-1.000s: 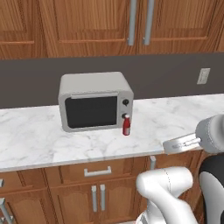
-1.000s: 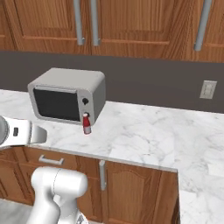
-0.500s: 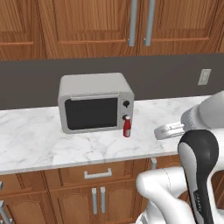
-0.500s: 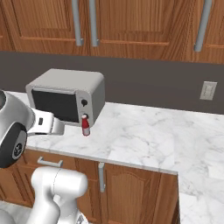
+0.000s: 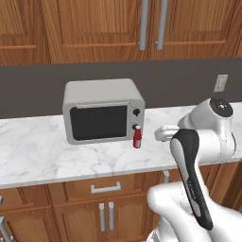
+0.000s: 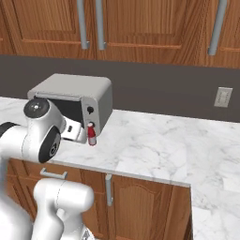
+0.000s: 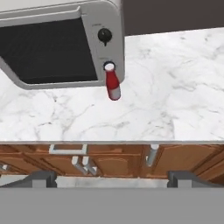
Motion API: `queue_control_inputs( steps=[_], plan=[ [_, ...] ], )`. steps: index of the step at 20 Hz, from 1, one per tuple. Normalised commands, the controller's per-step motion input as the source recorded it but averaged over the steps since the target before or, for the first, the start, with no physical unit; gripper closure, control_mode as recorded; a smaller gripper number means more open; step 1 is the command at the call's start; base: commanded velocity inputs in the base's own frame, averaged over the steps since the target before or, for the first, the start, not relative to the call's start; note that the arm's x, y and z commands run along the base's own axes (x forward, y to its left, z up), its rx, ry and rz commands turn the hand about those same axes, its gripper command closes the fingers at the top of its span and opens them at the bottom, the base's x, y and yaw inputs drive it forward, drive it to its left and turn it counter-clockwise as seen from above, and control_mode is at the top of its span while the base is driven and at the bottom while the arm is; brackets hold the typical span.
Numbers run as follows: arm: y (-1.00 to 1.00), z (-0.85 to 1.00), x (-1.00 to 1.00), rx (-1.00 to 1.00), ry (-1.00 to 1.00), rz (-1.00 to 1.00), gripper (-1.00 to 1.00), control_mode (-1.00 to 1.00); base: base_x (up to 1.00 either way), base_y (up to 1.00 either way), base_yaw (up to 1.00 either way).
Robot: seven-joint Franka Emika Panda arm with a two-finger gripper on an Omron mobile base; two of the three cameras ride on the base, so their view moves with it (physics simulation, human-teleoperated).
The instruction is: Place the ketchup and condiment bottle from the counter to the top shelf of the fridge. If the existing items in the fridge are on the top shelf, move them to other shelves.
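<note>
The ketchup (image 5: 137, 137) stands upright on the counter (image 5: 42, 156), a slim red bottle with a white cap, right at the front lower corner of the microwave (image 5: 101, 109) on its knob side. In the left base view it sits just before the microwave's control strip, below the two dark knobs; whether it touches the housing I cannot tell. In the right base view the ketchup (image 6: 92, 134) shows against the same corner of the microwave (image 6: 79, 98), about midway between the counter's (image 6: 154, 150) back wall and its front edge. Looking along my hand, I see the ketchup (image 7: 113, 85) from above, its white cap toward the microwave (image 7: 61, 41) and its red body pointing toward the counter's (image 7: 175, 87) front edge.

My fingers (image 7: 111, 178) are spread wide apart and hold nothing; their two dark tips (image 7: 39, 179) rise at the bottom of the hand view, out past the counter's front edge, over the brown cabinet fronts (image 7: 113, 162) with their metal handles. The ketchup lies well apart from them, across the marble.

My white arm (image 5: 198, 156) rises at the counter's front edge, to the right of the bottle in the left base view. Behind the microwave runs a dark wall with a pale outlet (image 5: 220, 83), and wooden upper cabinets (image 5: 94, 28) hang above it.
</note>
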Motion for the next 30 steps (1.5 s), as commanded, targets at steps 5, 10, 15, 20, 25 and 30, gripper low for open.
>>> queue_control_inputs(
  steps=[5,10,15,20,25,30],
  plan=[
    [0.07,-0.63,0.67,0.08,0.00,-0.13,-1.00,-1.00,0.00,0.00,0.00],
    [0.04,-0.32,0.49,0.00,0.00,-0.05,-1.00,-1.00,0.00,0.00,0.00],
    [0.01,-0.24,0.40,-0.01,0.03,0.02,-1.00,-1.00,0.00,0.00,0.00],
    [0.00,-0.10,0.42,-0.02,0.06,0.04,-1.00,-1.00,0.00,0.00,0.00],
    [0.02,-0.05,0.47,-0.05,0.06,0.03,-1.00,-1.00,0.00,0.00,0.00],
    [0.02,-0.14,0.45,-0.03,0.06,0.01,-1.00,-1.00,0.00,0.00,0.00]
  ],
)
